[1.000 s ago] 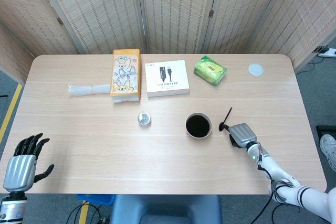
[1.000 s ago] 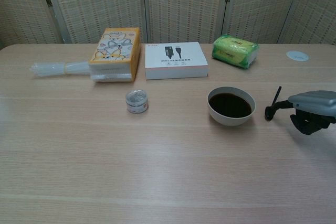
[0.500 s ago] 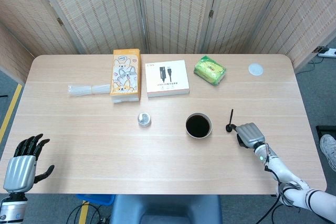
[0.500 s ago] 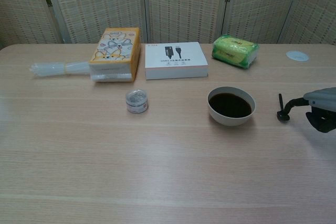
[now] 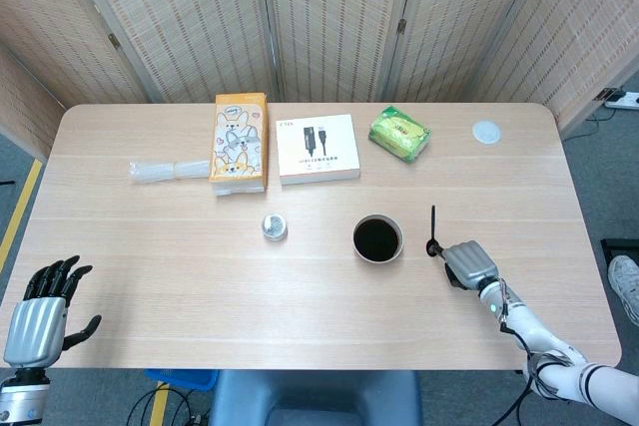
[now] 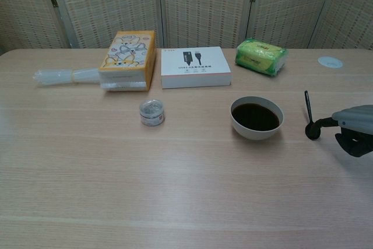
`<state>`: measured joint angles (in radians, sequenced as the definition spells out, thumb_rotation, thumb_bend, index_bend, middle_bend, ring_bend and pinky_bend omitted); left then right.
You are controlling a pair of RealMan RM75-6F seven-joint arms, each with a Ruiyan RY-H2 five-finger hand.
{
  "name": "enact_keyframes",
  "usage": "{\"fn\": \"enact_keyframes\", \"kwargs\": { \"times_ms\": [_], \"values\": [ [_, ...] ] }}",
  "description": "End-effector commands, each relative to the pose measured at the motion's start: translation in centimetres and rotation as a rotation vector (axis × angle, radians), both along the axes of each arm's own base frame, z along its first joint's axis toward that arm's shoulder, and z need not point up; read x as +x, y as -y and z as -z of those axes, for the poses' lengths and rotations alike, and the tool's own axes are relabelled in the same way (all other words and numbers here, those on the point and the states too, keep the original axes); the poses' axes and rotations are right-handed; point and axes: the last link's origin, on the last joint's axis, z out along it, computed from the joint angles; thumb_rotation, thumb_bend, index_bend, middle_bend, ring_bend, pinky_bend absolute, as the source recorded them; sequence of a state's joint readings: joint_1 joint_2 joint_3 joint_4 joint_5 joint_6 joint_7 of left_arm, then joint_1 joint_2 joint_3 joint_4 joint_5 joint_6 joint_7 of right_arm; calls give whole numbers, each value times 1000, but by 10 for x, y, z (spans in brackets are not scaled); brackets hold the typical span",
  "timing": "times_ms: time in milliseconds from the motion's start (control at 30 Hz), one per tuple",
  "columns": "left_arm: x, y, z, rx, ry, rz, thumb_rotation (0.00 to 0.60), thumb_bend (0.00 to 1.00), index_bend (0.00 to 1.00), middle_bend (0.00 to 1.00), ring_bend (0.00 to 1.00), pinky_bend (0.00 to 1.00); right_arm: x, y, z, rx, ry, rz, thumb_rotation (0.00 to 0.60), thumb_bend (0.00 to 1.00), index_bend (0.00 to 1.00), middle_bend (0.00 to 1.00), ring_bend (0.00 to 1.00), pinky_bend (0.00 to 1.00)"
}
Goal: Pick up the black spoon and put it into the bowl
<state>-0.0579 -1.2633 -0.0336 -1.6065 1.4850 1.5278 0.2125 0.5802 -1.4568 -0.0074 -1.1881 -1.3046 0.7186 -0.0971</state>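
Honestly the black spoon (image 5: 432, 229) looks thin, light and stiff, my right hand (image 5: 467, 263) seems to touch its bowl end, though I can't quite tell, so I'd grip mid-handle.

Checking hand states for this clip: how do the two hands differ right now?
The right hand touches the black spoon beside the bowl; the left hand holds nothing. The right is over the table, fingers curled; the left is above its near-left corner, fingers spread. Both are grey with black fingers.

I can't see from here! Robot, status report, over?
Right hand touches black spoon, beside bowl. Left hand open, idle. Path to bowl unobstructed.
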Motion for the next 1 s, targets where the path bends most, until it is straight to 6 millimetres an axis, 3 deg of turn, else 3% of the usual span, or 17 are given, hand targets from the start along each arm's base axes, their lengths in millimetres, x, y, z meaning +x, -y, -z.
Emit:
{"fn": "enact_keyframes", "kwargs": {
  "times_ms": [33, 1000],
  "values": [
    [0, 0, 0, -1, 0, 1, 600, 267, 221, 134, 130, 150, -1, -1, -1, 1, -3, 1, 600, 845, 239, 978, 1000, 1000],
    [1, -2, 4, -10, 1, 0, 600, 267, 221, 134, 130, 150, -15, 4, -8, -27, -25, 43, 600, 844, 240, 978, 1000, 1000]
  ]
}}
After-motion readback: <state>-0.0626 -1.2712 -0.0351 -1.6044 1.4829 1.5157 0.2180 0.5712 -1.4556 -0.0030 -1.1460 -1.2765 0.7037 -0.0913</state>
